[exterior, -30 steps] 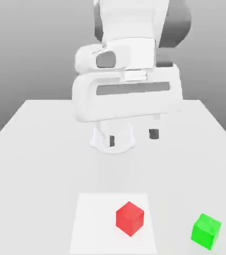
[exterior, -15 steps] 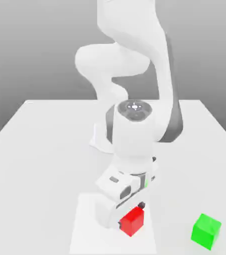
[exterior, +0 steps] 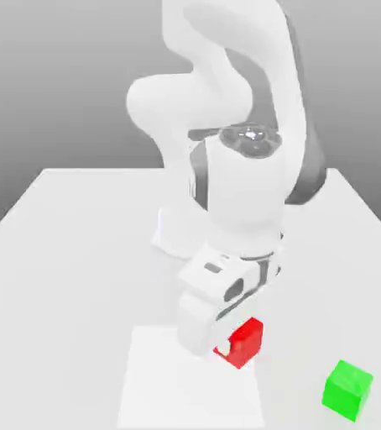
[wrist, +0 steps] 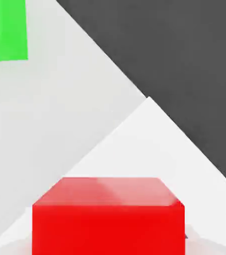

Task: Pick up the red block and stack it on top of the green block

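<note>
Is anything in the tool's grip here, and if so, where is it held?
Yes: the red block, held by two opposite side faces between the tool's fingertips.

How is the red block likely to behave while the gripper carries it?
The red block will probably stay stiff, given its crisp, straight edges. Its flat faces suggest it is unlikely to roll, and the gripper should grip them evenly.

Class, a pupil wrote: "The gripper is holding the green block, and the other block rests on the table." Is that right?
Wrong block: the exterior view shows the gripper holding the red block; the other, green, rests on the table.
</note>
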`<state>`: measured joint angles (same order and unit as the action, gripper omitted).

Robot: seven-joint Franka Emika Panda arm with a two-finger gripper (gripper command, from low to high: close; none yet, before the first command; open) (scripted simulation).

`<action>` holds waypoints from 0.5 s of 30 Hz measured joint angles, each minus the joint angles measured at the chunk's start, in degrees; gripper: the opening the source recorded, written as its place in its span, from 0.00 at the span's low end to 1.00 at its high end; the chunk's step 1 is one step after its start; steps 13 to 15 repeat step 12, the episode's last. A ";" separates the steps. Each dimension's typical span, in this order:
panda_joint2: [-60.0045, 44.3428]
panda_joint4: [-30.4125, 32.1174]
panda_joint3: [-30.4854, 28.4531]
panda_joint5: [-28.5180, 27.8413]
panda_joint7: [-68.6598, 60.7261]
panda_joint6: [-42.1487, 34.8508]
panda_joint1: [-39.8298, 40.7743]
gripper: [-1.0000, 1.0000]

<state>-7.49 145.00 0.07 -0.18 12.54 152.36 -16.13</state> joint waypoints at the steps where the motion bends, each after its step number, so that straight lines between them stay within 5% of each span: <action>1: -0.51 -1.88 1.27 -0.32 2.33 -1.34 -1.34 0.00; 7: -8.44 -7.84 3.69 -2.06 9.87 0.61 -6.67 0.00; 8: -10.28 -7.98 3.52 -2.35 10.14 2.31 -6.88 1.00; 15: -10.28 -7.98 3.52 -2.35 10.14 2.31 -6.88 1.00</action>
